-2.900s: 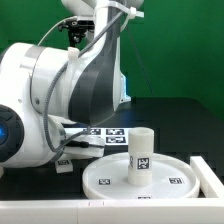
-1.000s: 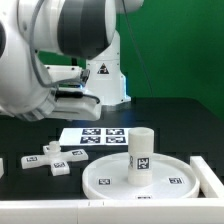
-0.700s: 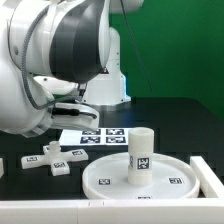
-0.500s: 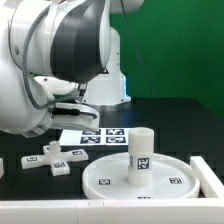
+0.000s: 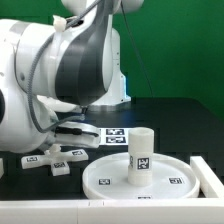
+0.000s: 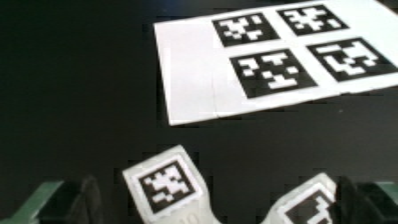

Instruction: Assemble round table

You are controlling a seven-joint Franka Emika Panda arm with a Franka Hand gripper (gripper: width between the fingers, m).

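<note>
The round table's white disc (image 5: 170, 182) lies flat at the front, towards the exterior view's right. The short cylinder leg (image 5: 141, 155) stands upright on its middle. The cross-shaped foot (image 5: 55, 158) lies on the black table to the disc's left, under my arm. In the wrist view two tagged arms of the foot (image 6: 171, 181) reach up between the dark fingers (image 6: 68, 200). My gripper (image 6: 222, 208) is open and hangs just above the foot, holding nothing. From outside, the arm's bulk hides most of the gripper.
The marker board (image 5: 108, 134) (image 6: 267, 62) lies flat behind the foot and the disc. The arm's white base (image 5: 108, 75) stands at the back. A white ledge (image 5: 100, 212) runs along the table's front edge.
The arm has moved slightly up and forward over the foot, its body now covering less of the foot at the exterior view's left side. Disc, leg and foot have not moved.
</note>
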